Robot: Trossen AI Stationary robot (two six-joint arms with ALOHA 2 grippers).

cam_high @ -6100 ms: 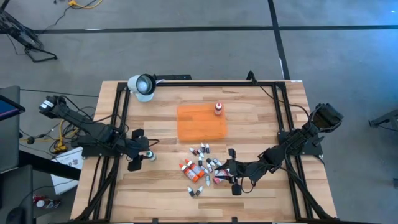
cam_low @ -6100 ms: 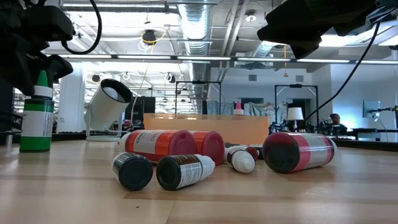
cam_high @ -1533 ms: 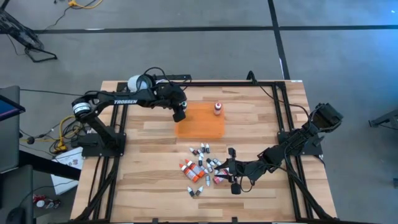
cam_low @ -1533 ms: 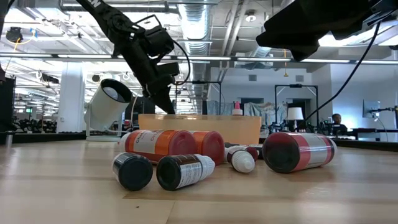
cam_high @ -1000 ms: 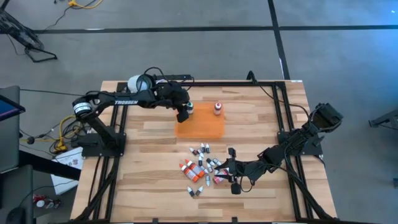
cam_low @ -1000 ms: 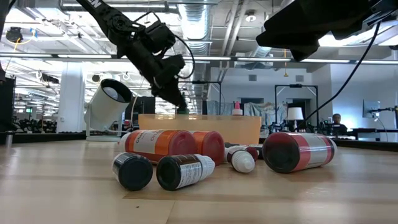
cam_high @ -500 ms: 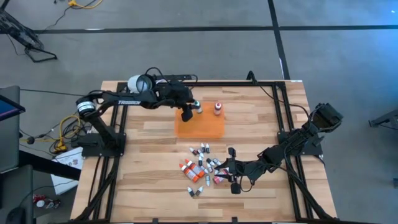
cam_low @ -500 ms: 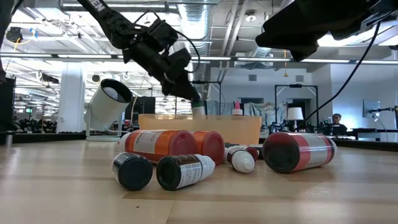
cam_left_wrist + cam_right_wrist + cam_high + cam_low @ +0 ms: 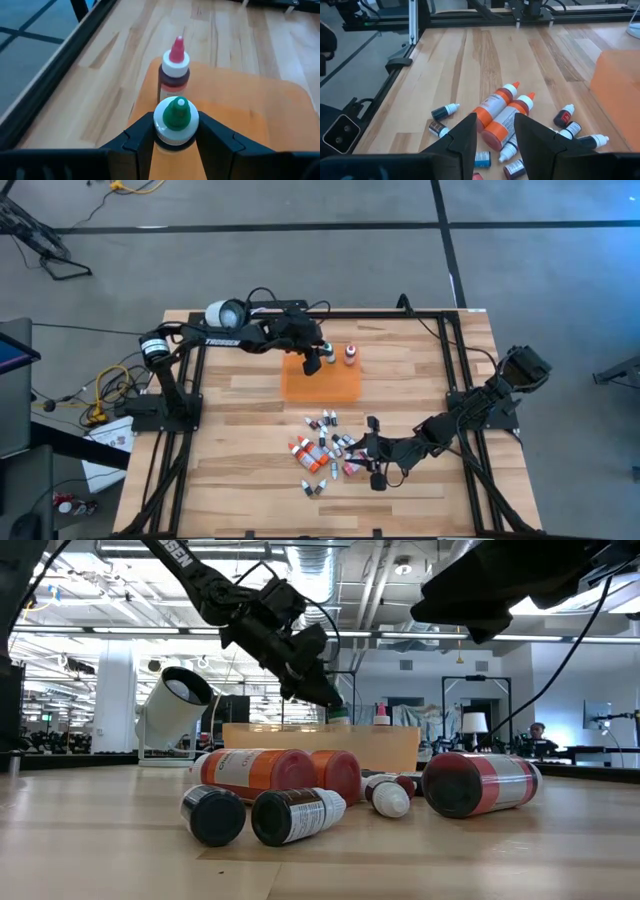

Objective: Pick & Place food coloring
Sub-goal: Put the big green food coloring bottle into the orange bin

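Green-capped bottle [image 9: 175, 121] held upright beside red-capped bottle [image 9: 174, 71], pile of bottles [image 9: 328, 450] lying mid-table

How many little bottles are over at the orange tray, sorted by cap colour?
red-tipped bottle: 1, standing on the tray
green-capped bottle: 1, held in the left tool
Total: 2

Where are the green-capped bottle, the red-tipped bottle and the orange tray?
green-capped bottle [image 9: 176, 116]: left wrist view, on its green cap.
red-tipped bottle [image 9: 174, 75]: left wrist view, on its dark body.
orange tray [image 9: 335, 385]: high view, on its bare surface.
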